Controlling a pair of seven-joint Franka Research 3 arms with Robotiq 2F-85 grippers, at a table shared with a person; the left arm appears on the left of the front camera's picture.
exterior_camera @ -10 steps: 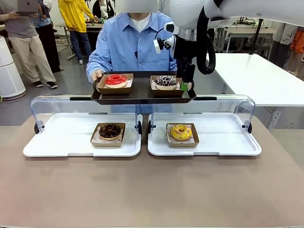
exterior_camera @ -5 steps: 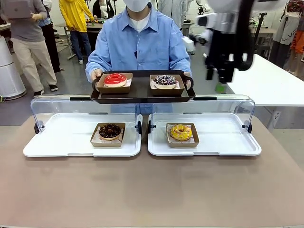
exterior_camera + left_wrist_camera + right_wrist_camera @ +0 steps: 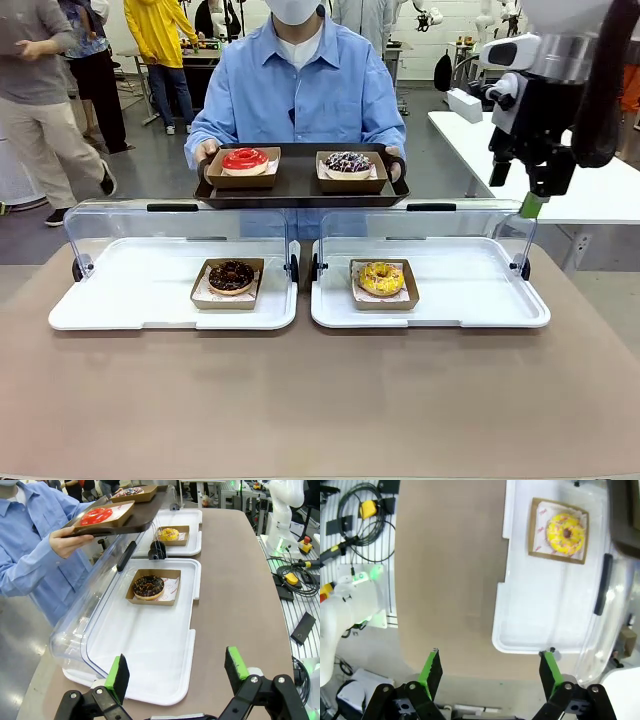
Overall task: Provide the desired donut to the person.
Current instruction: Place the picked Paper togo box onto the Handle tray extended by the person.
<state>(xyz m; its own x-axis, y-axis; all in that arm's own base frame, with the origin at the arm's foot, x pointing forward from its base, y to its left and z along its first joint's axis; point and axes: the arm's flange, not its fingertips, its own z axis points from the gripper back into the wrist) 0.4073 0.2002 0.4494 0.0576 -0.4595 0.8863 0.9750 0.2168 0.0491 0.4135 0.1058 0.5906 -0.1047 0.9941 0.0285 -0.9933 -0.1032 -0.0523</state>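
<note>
Left claw (image 3: 175, 677): jaws spread wide, holding nothing, hanging off to the left of the left white tray (image 3: 150, 655).
Left white tray: on the bench (image 3: 320, 400), clear lid (image 3: 180, 225) tipped back; a chocolate donut (image 3: 231, 275) sits in a brown paper boat on it.
Person (image 3: 300, 90): stands at the far side, both hands gripping a dark serving tray (image 3: 300, 188) held above the lids.
Dark serving tray: red glazed donut (image 3: 245, 160) at left, dark sprinkled donut (image 3: 348, 163) at right, each in a boat.
Right white tray (image 3: 470, 290): yellow donut (image 3: 381, 278) in a boat, left of centre.
Right claw (image 3: 516, 194): raised high above the right tray's far right corner, jaws wide apart, empty.
</note>
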